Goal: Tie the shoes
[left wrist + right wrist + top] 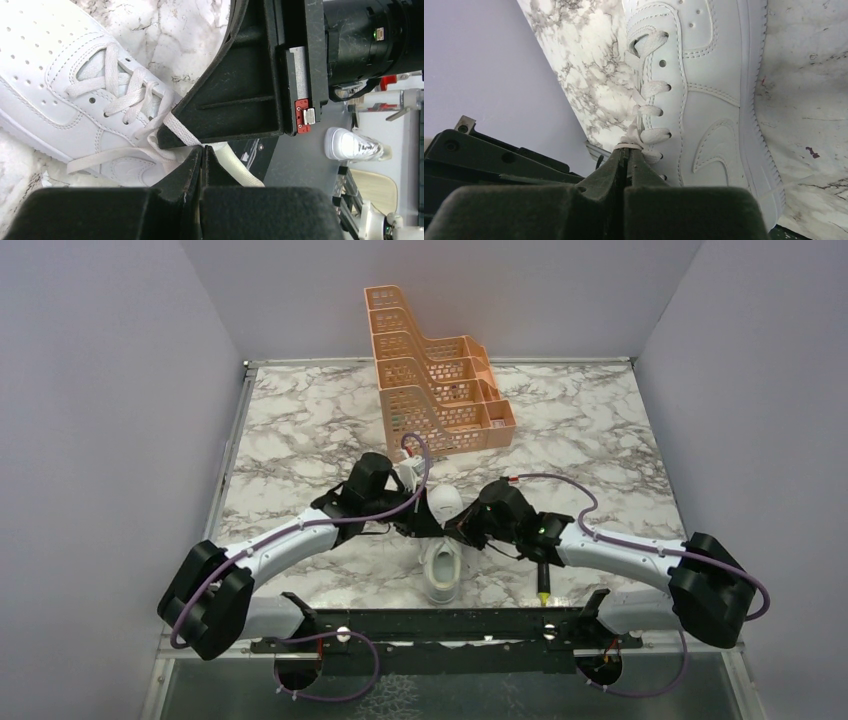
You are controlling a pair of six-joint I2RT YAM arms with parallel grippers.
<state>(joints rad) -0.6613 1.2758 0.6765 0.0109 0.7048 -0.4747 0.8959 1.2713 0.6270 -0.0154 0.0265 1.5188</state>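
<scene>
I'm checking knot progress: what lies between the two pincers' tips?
A short stretch of white lace runs from the right pincer to the left pincer, both shut on it. Nothing else sits between them. The left wrist view shows it.

sneaker white | laces white | rack orange | table white marble, grey veins | walls lilac
</scene>
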